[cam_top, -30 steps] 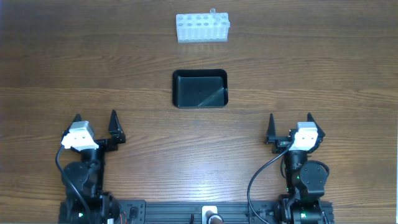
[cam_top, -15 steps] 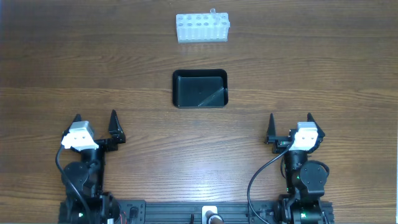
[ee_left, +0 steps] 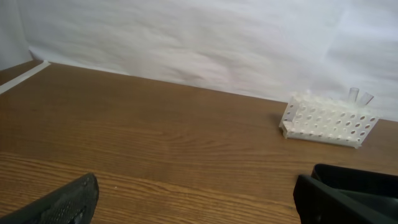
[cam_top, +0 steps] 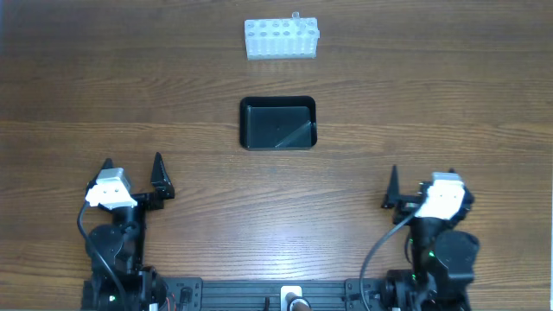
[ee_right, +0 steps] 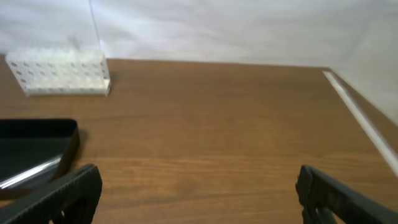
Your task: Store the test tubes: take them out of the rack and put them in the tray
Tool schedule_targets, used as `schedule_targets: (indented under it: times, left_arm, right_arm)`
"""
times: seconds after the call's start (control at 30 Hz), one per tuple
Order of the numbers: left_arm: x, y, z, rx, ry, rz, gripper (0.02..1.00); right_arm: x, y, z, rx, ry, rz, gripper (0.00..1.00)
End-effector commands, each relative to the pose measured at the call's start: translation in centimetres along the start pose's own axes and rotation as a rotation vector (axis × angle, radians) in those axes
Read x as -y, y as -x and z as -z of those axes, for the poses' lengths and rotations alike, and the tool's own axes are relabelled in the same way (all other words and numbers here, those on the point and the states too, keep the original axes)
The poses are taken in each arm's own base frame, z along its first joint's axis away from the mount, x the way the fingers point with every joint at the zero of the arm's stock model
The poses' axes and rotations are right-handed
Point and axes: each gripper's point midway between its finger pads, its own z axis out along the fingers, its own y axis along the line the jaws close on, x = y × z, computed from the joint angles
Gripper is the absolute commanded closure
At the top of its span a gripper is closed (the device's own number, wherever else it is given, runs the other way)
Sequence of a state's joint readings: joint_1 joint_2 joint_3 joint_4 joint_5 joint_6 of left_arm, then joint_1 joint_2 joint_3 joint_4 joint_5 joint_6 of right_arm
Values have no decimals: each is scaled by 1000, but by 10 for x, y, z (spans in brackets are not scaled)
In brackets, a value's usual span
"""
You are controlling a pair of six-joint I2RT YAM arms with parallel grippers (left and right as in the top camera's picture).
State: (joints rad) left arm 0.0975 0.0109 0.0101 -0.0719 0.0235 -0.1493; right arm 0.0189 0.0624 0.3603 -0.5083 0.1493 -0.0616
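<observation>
**Top view:** white rack [cam_top: 282,39] at far centre of the counter [cam_top: 449,95], upright tube [cam_top: 296,16] at its far right corner. Black tray [cam_top: 244,123] nearer, apart from it, holding a lying tube [cam_top: 298,131]. Left gripper [cam_top: 132,161] near left, spread wide, empty. Right gripper [cam_top: 422,177] near right, likewise spread and empty, shifted rightward and nearer since half a second ago.

**Left wrist view:** rack [ee_left: 326,119] far off, rightward.

**Right wrist view:** rack [ee_right: 61,72] far off, leftward; tray [ee_right: 37,126] nearer.
</observation>
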Motion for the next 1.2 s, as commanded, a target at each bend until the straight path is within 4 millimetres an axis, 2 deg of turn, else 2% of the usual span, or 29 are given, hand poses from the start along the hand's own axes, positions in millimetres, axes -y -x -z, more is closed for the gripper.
schedule_targets:
  times: [0.03,0.17,0.3,0.4,0.47,0.57,0.7,0.8,1.03,1.2]
  left_arm:
    - [2,-2,0,-5,-13,-15,18]
    - [2,-2,0,-5,-13,-15,20]
    - [2,-2,0,-5,-13,-15,23]
    - [2,-2,0,-5,-13,-15,23]
    - [2,-2,0,-5,-13,-15,20]
    - [2,-2,0,-5,-13,-15,23]
    - [2,-2,0,-5,-13,-15,20]
    - [2,-2,0,-5,-13,-15,20]
    - [2,-2,0,-5,-13,-15,23]
    - [2,-2,0,-5,-13,-15,23]
  right_arm:
    - [16,42,17,-33,-62,11,7]
    - [17,77,15,-71,-53,18,7]
    - [6,110,7,-75,20,17,9]
    - [0,127,-4,-99,51,7,7]
    - [-6,132,-14,-141,74,13,7]
    - [-21,146,-32,-174,123,33,7]
    - [-53,165,-61,-197,201,65,9]
    - [-77,174,-92,-209,213,95,7]
    - [-135,180,-170,-233,171,81,7]
    - [-175,180,-214,-236,153,53,9]
